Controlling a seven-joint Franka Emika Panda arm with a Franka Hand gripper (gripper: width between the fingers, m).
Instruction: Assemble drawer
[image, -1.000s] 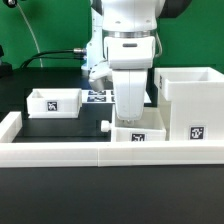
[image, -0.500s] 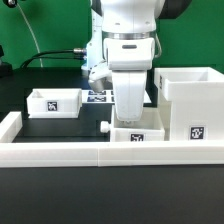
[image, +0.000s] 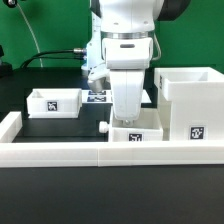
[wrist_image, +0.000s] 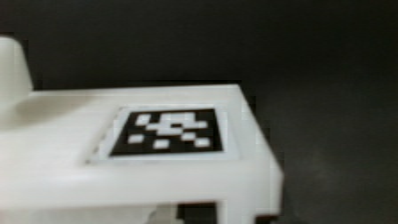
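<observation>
A small white drawer tray (image: 137, 134) with a tag and a round knob (image: 104, 127) lies at the front middle of the black table, against the low white wall. My gripper (image: 129, 120) reaches straight down onto this tray, and its fingertips are hidden at the tray's rim. The wrist view is blurred and filled by the same tray (wrist_image: 107, 175), with its tag (wrist_image: 169, 132) on its front face. A second tray (image: 55, 101) lies apart at the exterior view's left. The tall hollow box (image: 190, 105) with its tag stands at the exterior view's right.
The low white wall (image: 60, 150) borders the table's front and left. The marker board (image: 98, 96) lies behind the arm. A black cable and a green backdrop are at the far left.
The hand has shifted slightly toward the exterior view's left over the front tray. The front tray has shifted slightly with it; the other tray and the box have not visibly moved.
</observation>
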